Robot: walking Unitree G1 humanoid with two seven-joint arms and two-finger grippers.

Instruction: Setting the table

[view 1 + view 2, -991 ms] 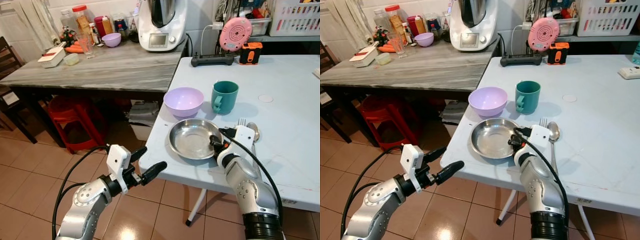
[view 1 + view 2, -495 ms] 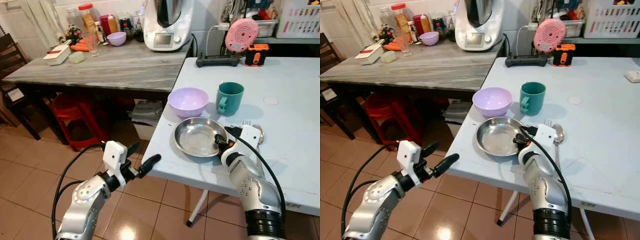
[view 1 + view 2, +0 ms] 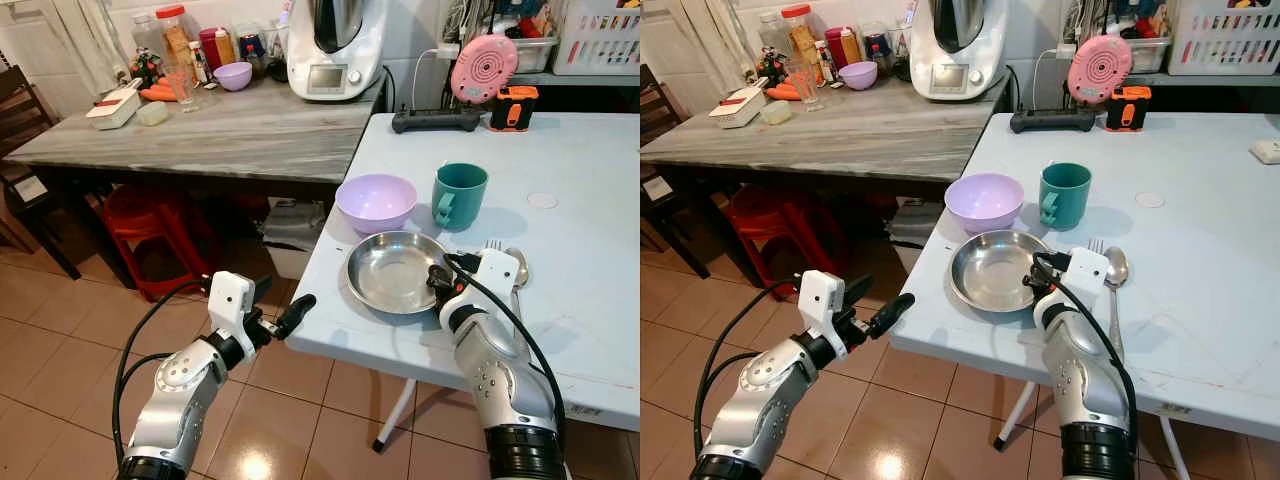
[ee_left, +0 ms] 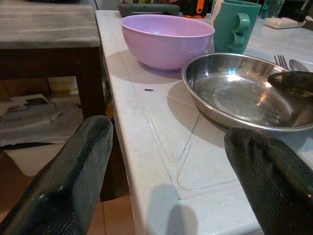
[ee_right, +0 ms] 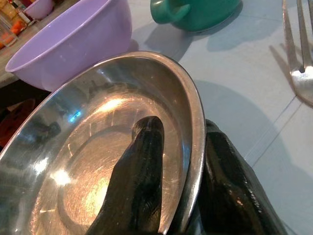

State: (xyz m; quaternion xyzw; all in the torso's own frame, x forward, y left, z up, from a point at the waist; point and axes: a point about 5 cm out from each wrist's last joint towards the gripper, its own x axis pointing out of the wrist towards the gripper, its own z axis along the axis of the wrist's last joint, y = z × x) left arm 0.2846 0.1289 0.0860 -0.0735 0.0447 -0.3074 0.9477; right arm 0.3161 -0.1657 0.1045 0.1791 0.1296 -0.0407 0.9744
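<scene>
Steel plate point(image 3: 392, 270), lying at frame centre on the bench point(image 3: 580, 220) beside bowl point(image 3: 376, 201), mug point(image 3: 458, 194) and cutlery point(image 3: 510, 275), is clamped at its rim by the right claw point(image 3: 441, 279), placement seemingly unfinished, while the left claw point(image 3: 280, 312) is held apart lower left

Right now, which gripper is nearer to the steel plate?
Right. The right gripper pinches the steel plate at its rim, one finger inside and one outside. The left gripper hovers open off the table's edge, apart from the plate.
</scene>
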